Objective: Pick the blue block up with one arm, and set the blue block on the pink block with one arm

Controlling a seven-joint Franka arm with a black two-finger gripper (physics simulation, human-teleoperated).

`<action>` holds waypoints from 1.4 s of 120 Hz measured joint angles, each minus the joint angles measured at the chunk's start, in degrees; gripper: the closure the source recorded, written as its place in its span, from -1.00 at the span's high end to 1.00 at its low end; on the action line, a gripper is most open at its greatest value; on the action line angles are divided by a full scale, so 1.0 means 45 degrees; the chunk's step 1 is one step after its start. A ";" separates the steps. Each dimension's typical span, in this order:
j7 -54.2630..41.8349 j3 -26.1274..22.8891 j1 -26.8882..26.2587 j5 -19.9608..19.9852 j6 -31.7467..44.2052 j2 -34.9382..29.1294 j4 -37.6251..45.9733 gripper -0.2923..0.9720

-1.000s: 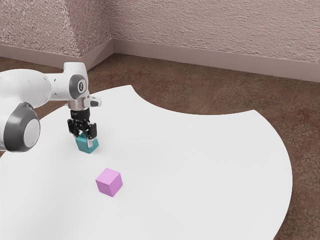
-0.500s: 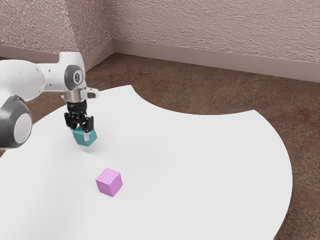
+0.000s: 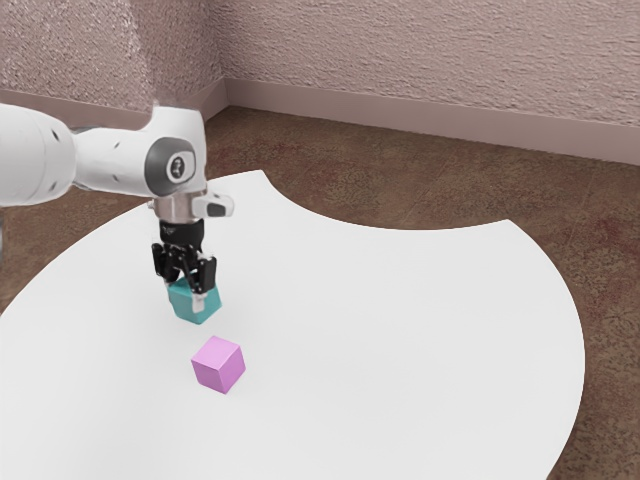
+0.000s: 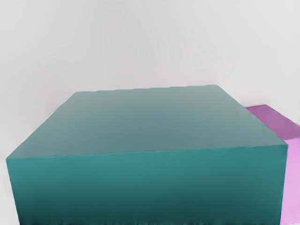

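1. End effector (image 3: 190, 284), exterior view: fingers clamped on the blue block (image 3: 193, 303). It looks lifted just off the desk (image 3: 400, 330), near the pink block (image 3: 218, 364) but not over it.
2. Risk: grip is on the upper part only. Releasing off-centre or from too high would likely tip it off pink's small top.
3. Wrist view: blue block (image 4: 145, 154) is teal, a clean flat-faced cube under the hand. Pink block (image 4: 281, 136) shows past one edge, so I'd say not yet aligned.
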State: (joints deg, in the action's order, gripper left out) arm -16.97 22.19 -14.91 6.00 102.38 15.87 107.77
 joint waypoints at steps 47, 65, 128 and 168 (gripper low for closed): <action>0.1646 0.0004 -0.0981 0.0025 0.0937 -0.0920 0.1631 0.03; 0.2105 0.0005 -0.1116 0.0019 0.1111 -0.1300 0.2139 0.03; 0.3214 0.0153 -0.2140 -0.0597 0.1763 -0.2331 0.3251 0.02; 0.2745 0.0435 -0.2216 -0.0857 0.2228 -0.2388 0.3359 0.03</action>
State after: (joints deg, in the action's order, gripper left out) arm -4.61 24.14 -24.88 2.14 112.41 5.13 122.89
